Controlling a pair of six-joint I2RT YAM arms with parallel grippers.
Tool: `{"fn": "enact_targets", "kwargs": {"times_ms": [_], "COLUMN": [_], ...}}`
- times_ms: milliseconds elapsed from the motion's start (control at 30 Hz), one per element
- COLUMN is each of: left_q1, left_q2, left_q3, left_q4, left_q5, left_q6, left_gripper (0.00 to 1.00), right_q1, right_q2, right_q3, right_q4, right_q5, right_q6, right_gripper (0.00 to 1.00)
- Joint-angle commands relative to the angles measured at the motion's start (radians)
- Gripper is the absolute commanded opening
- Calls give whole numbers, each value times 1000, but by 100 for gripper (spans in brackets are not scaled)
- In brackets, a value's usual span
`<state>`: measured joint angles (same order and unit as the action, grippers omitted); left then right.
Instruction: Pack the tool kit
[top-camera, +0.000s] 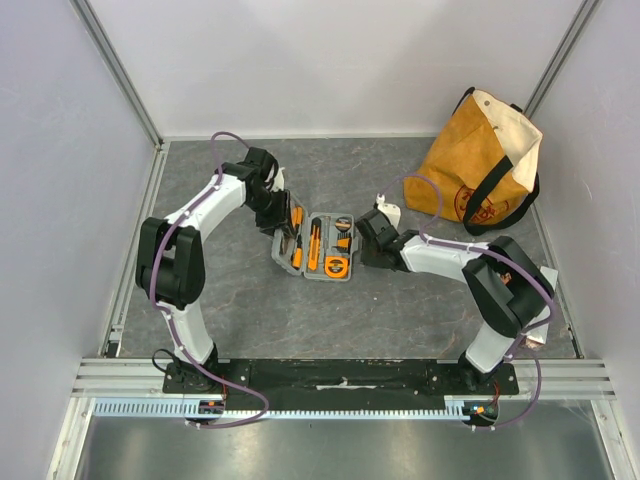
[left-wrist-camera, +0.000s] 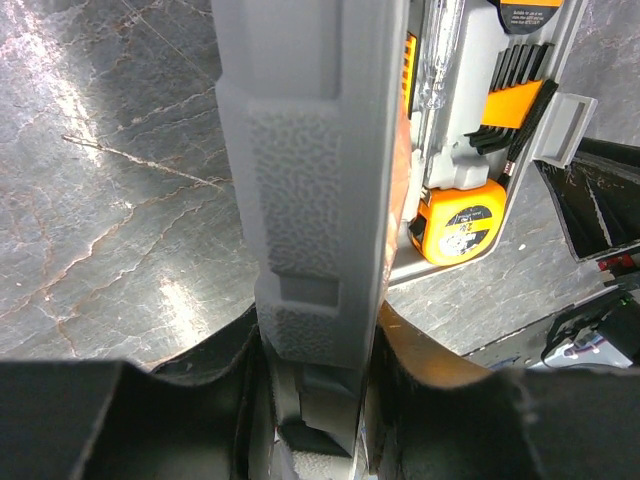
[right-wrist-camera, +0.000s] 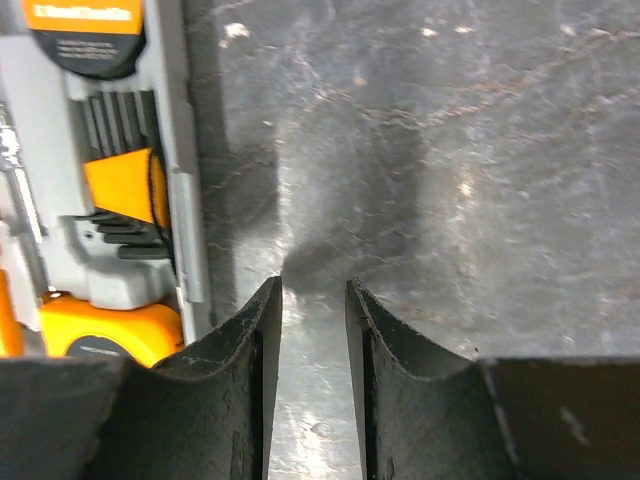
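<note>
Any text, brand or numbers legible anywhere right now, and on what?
No text reads clearly.
Tape measure face label: dark print, blurred.
Orange label in the tool kit: white lettering, blurred.
Tan bag: round red emblem, too small.

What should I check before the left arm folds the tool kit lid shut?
1. Left gripper holds the lid: ok, clamped on its edge.
2. Tape measure sits in its slot: ok.
3. Hex keys in their holder: ok.
4. Right gripper out of the lid's way: ok, empty, jaws slightly apart, over the table beside the latch.
5. Lid-side tools seated: cannot tell, mostly hidden.
</note>
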<state>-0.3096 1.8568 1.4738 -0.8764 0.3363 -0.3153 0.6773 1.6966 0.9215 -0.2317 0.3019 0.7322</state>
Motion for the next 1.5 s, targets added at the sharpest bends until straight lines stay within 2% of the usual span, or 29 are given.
{"fn": "enact_targets", "kwargs": {"times_ms": [0,333,667,1000,1333,1467], "left_q1": [-9,-28,-29,-29,-45,-49], "left_q2": [-25,-61,-97,-110,-65,-56], "left_q3": [42,31,16,-33,-66,-84], "left_q4": [-4,17,54,149,237,258], "left_q5": [-51,-11,79,372,495,486], "left_q6": [50,68,61,84,12,-2], "left_gripper": [39,61,62,62,62,62], "right_q1": [-1,-4,-2,-2,-2,-5], "right_q2": [58,61,63,69,71,46], "right_q3": [2,-4,-12,-13,-38,-55], "right_q4": [58,78,83,81,74,42], "right_q5": [-99,-124,-136,-142,-121,-75], "right_q6": [13,16,16,16,29,53], "right_gripper": [38,37,37,36,35,35]}}
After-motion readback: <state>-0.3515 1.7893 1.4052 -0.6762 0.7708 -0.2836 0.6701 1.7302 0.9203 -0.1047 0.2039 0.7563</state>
